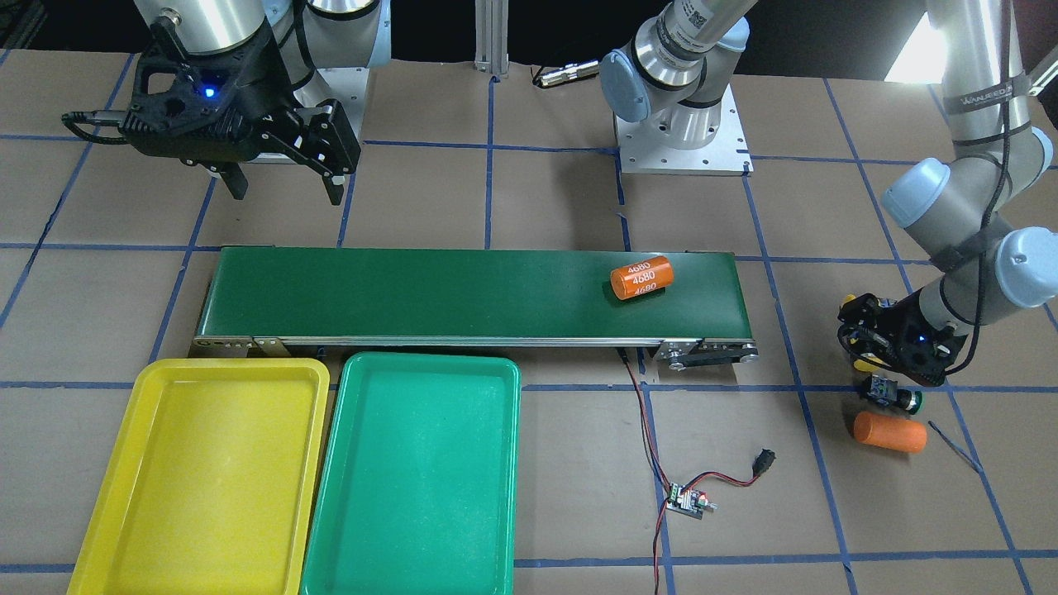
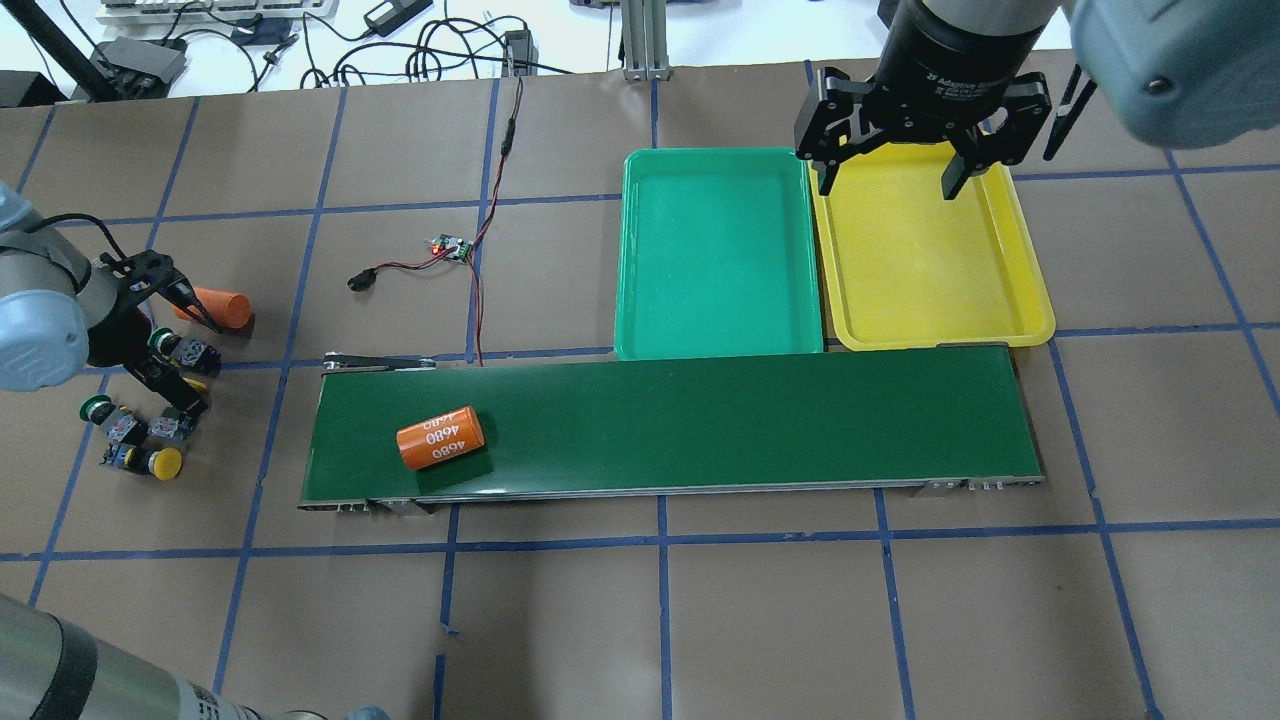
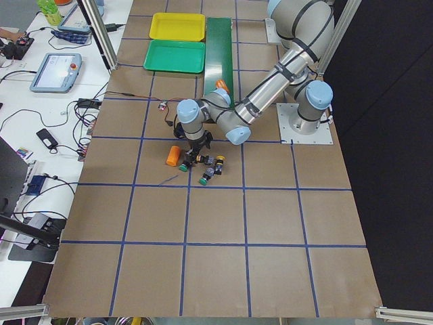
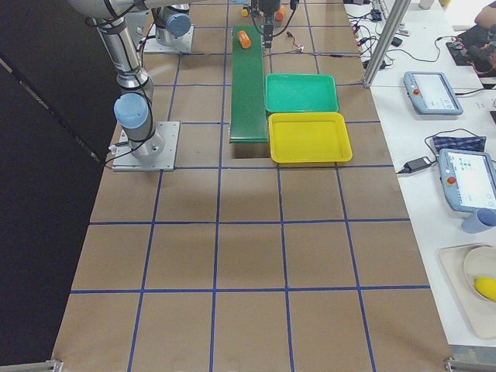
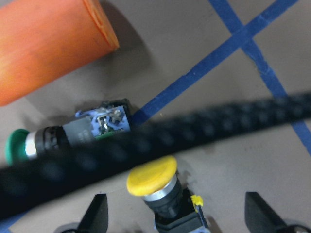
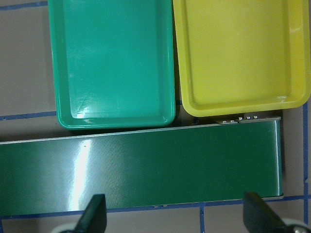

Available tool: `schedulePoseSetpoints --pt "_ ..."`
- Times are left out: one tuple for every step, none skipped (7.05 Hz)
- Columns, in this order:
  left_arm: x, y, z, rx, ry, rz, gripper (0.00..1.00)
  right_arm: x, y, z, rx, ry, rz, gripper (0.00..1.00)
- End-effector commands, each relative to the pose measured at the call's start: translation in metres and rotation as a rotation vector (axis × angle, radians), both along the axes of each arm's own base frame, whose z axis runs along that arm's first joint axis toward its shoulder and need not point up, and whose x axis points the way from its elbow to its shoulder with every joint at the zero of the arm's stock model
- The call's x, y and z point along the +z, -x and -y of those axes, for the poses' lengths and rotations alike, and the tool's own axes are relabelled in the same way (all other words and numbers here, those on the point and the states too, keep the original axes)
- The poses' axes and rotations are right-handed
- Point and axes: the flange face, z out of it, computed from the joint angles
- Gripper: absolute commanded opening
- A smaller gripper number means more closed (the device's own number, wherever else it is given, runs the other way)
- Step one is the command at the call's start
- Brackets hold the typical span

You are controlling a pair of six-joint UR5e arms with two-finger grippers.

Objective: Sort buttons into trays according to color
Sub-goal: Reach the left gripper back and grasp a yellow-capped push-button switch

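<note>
Nearest, at the table's (image 2: pixel 600 620) left end, a green-capped button (image 2: pixel 98 408) and a yellow-capped button (image 2: pixel 161 462) lie close together. Just beyond, the left hand (image 5: pixel 177 213) sits low, its fingers wide apart either side of a second yellow button (image 5: pixel 151 180). A second green button (image 5: pixel 68 138) lies near an orange cylinder (image 5: pixel 43 43). Past the belt (image 2: pixel 700 420), the green tray (image 2: pixel 715 260) and yellow tray (image 2: pixel 930 270) sit side by side, with the right hand (image 2: pixel 885 182) spread wide above.

Bright yellow tray (image 2: pixel 930 260), green tray (image 2: pixel 715 260), dark-green belt (image 2: pixel 700 430), orange cylinder (image 2: pixel 440 438) lettered white, brown worktop (image 2: pixel 800 600) gridded in blue tape (image 2: pixel 660 545).
</note>
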Motion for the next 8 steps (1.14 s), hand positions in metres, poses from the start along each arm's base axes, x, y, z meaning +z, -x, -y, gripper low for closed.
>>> schedulePoseSetpoints --pt "-0.008 -0.017 -0.005 0.039 -0.003 0.027 1.0 -0.001 0.0 0.0 0.005 -0.001 0.0 1.0" --pt "-0.011 -0.027 -0.007 0.056 0.003 0.031 1.0 -0.001 0.0 0.0 0.008 -0.001 -0.001 1.0" --pt "-0.014 -0.026 -0.009 0.067 -0.002 0.029 0.77 -0.001 0.001 0.0 0.008 -0.003 -0.001 1.0" --pt "-0.015 -0.025 -0.011 0.07 -0.007 0.028 0.42 -0.001 0.0 0.0 0.008 -0.003 -0.001 1.0" --pt "-0.012 -0.023 -0.013 0.068 -0.007 0.03 0.16 -0.001 0.0 0.0 0.006 -0.003 -0.001 1.0" --pt "-0.003 -0.016 -0.011 0.058 0.002 0.034 0.05 -0.001 0.0 0.0 0.006 -0.003 -0.001 1.0" --pt "0.007 -0.008 -0.013 0.059 -0.008 0.023 0.04 -0.001 0.0 0.0 0.006 -0.003 -0.001 1.0" --pt "0.031 0.016 -0.018 0.135 -0.04 0.002 0.04 0.0 0.0 -0.001 0.009 -0.001 -0.001 1.0"
